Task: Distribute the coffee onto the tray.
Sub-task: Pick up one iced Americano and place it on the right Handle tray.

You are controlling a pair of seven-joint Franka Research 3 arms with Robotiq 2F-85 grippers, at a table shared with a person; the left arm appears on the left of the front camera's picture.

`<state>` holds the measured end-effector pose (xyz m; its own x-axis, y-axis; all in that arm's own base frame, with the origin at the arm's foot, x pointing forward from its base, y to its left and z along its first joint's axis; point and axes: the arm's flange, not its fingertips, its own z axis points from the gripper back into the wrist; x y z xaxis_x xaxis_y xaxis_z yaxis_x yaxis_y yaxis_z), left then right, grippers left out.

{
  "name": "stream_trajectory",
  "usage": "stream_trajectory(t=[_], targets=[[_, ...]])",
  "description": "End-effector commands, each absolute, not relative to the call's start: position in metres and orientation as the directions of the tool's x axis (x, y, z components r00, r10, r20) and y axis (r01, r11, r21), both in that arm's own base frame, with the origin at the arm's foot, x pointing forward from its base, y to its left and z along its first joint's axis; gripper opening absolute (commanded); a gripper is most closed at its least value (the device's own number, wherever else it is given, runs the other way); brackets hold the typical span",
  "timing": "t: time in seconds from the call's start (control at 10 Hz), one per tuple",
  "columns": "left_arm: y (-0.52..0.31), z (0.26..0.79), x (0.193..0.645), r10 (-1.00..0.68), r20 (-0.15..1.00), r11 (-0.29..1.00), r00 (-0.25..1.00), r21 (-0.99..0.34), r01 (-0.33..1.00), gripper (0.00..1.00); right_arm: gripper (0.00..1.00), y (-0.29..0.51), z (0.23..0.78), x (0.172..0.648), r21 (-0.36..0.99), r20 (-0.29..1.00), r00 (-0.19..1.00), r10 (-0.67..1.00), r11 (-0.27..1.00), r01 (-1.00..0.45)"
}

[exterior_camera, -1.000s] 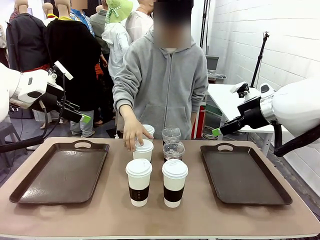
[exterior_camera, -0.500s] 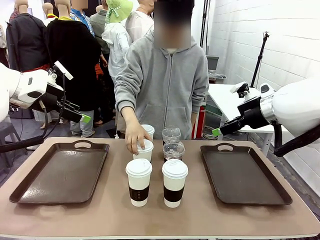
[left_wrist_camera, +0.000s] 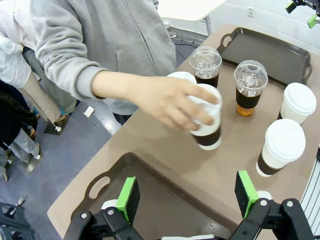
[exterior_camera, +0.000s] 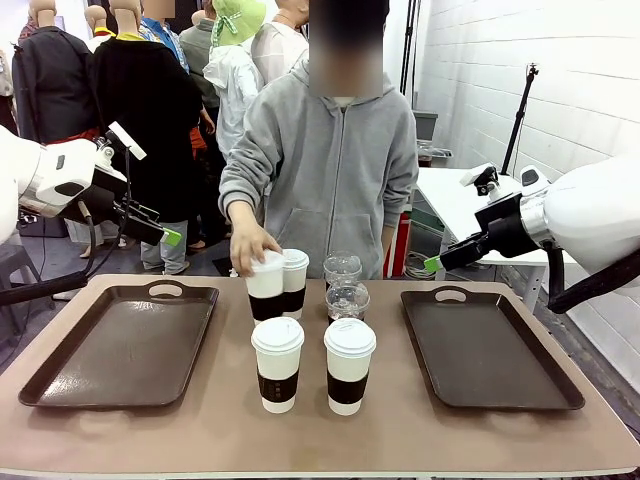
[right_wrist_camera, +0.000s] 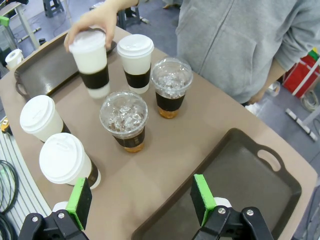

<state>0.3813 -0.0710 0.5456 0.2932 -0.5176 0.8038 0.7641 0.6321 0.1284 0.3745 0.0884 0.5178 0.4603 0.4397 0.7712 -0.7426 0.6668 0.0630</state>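
Left pincer (left_wrist_camera: 187, 194) gapes wide and empty, its arm raised over the left tray (left_wrist_camera: 165, 210), at 9 o'clock of the coffee (exterior_camera: 277, 365). Right pincer (right_wrist_camera: 141, 199) hangs equally wide and empty at 3 o'clock, above the right tray (right_wrist_camera: 240, 170). A person's hand (exterior_camera: 248, 243) holds one white cup (exterior_camera: 266, 290) by its lid, tilted. Five other cups stand mid-desk (exterior_camera: 200, 430).

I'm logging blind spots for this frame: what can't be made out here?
Front view: the nearer iced coffee below its dome, behind the front right white cup.
Front view: much of the rear white cup, behind the held cup in the person's hand.
Left wrist view: the held cup's lid, under the person's hand.
Right wrist view: the right tray, near end cut by the bottom edge and the right pincer.
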Motion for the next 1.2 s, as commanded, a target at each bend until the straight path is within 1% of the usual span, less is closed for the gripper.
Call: stream_trajectory(t=[0.0, 0.9, 1.1], targets=[[-0.070, 0.544, 0.382, -0.514, 0.804, 0.634, 0.297, 0.123, 0.764, 1.00, 1.00, 0.089, 0.516, 0.376, 0.066, 0.773, 0.456, 0.441, 0.659, -0.749], [-0.070, 0.544, 0.382, -0.514, 0.804, 0.634, 0.297, 0.123, 0.764, 1.00, 1.00, 0.088, 0.518, 0.374, 0.063, 0.771, 0.460, 0.440, 0.667, -0.743], [-0.070, 0.544, 0.382, -0.514, 0.804, 0.634, 0.297, 0.123, 0.764, 1.00, 1.00, 0.086, 0.551, 0.411, -0.007, 0.756, 0.425, 0.498, 0.655, -0.755]])
